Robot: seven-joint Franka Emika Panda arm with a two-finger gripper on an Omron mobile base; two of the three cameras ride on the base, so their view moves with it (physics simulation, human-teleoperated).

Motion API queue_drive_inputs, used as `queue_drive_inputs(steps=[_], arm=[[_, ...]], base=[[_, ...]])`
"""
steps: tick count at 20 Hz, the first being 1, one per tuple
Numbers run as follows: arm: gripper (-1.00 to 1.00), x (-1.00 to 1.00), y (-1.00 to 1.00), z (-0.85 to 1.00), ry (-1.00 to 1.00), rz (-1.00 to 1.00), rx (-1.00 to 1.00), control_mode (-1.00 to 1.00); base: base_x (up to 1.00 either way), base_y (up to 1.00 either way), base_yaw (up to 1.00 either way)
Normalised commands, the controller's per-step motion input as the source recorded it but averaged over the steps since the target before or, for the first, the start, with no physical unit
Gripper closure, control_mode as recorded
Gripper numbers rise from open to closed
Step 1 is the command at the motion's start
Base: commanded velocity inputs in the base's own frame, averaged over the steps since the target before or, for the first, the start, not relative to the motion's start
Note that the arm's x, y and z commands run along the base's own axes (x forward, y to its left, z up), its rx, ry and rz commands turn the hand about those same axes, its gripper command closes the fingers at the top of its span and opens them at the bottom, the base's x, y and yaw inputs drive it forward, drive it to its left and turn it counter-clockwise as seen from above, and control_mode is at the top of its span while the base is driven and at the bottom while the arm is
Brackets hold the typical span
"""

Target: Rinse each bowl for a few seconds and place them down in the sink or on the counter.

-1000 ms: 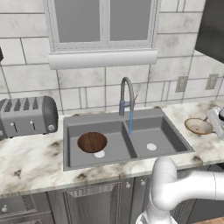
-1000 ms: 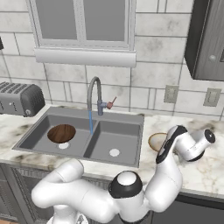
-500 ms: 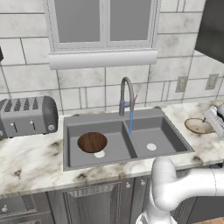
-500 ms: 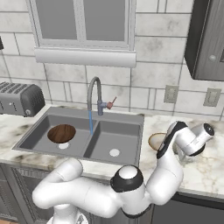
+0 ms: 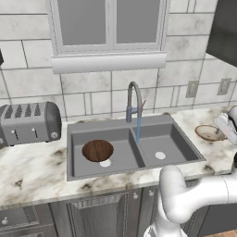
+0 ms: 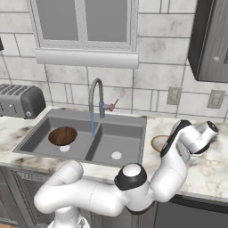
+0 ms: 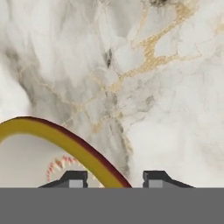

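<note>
Straddling pale bowl (image 7: 65, 140) rim on marble counter (image 7: 166, 87); end effector (image 7: 114, 177) part-open; tap (image 5: 134, 99) running

Glossy white rounded arm (image 6: 89, 196), dark joints

I get flat, even, bright light in all 3 views, with no clear source and no glare. Shadows are faint, just soft shading inside the sink (image 5: 134, 148). Both base views look slightly soft and pixelated; up close, the worktop (image 7: 166, 87) veining is blurred.
</note>
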Motion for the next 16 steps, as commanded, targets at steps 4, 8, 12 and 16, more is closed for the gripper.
queue_drive_inputs(steps=[4, 8, 12, 16], arm=[[1.00, 0.00, 0.00, -0.32, 0.03, 0.06, 0.01, -1.00], [1.00, -0.02, 0.00, -0.20, -0.01, 0.05, 0.01, -1.00], [1.00, -0.15, 0.00, 0.05, -0.09, 0.02, 0.01, -1.00], [1.00, -0.21, 0.00, 0.24, -0.16, 0.01, 0.01, -1.00]], base=[[0.00, 0.00, 0.00], [0.00, 0.00, 0.00], [0.00, 0.00, 0.00], [0.00, 0.00, 0.00]])
